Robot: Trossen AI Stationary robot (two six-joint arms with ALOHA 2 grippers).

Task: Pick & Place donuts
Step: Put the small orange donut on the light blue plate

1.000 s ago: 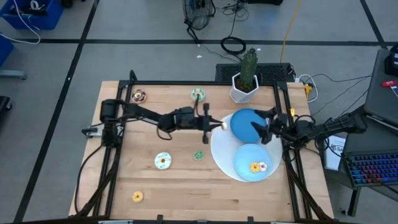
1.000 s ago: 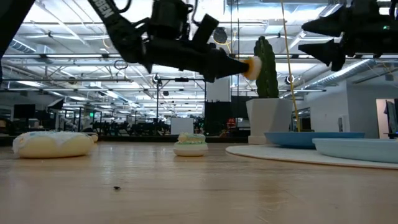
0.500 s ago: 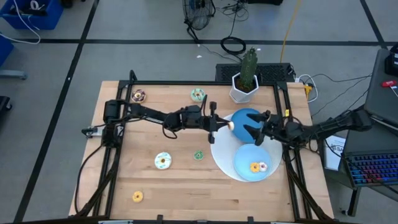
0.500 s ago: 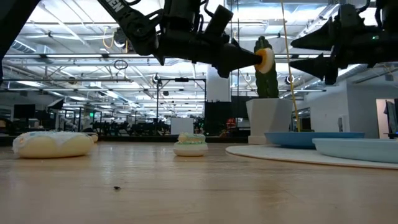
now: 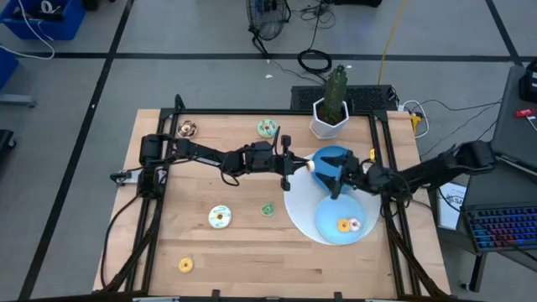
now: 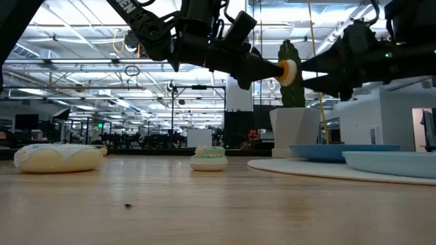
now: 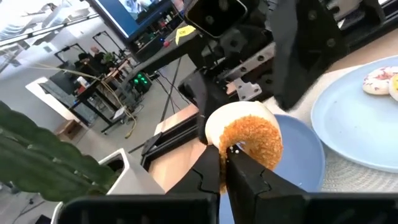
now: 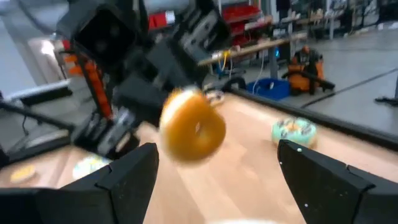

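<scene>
Left gripper [image 5: 307, 166] high over the tabletop [image 5: 235, 243], jaws pinching an orange donut [image 7: 247, 140] by its rim, above the near edge of the upper blue plate [image 5: 329, 157]. Right gripper [image 5: 336, 179] faces it just beside, jaws spread wide, either side of the donut but apart. Two donuts [image 5: 348, 225] lie on the lower blue plate [image 5: 329, 220]; others scattered on wood
</scene>
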